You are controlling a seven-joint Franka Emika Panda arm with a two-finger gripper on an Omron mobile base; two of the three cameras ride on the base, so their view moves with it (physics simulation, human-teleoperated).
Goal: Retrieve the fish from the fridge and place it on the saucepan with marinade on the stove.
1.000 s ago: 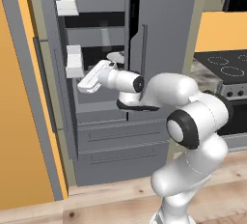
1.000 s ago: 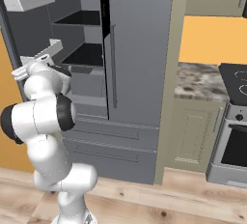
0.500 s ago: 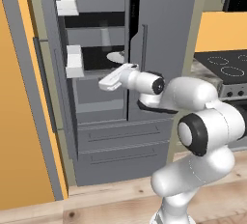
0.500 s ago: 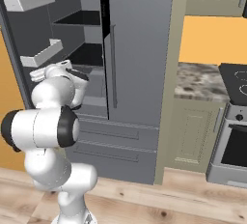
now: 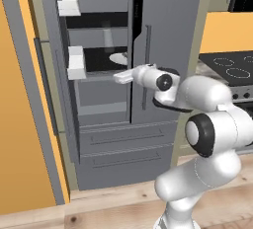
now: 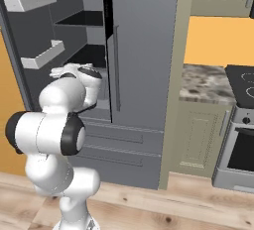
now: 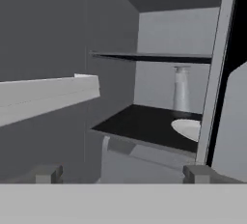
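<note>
Reaching toward the open fridge [image 5: 163, 20], the gripper [image 7: 120, 172] holds its jaws spread wide and empty. Ahead and to its right, a white plate [image 7: 188, 129] sits on the black shelf [image 7: 140, 126], half hidden by the door edge; the fish itself cannot be made out, presumably there.

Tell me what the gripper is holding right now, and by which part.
Nothing. The gripper is open and empty, pointed into the fridge toward the shelf with the white plate.
</note>
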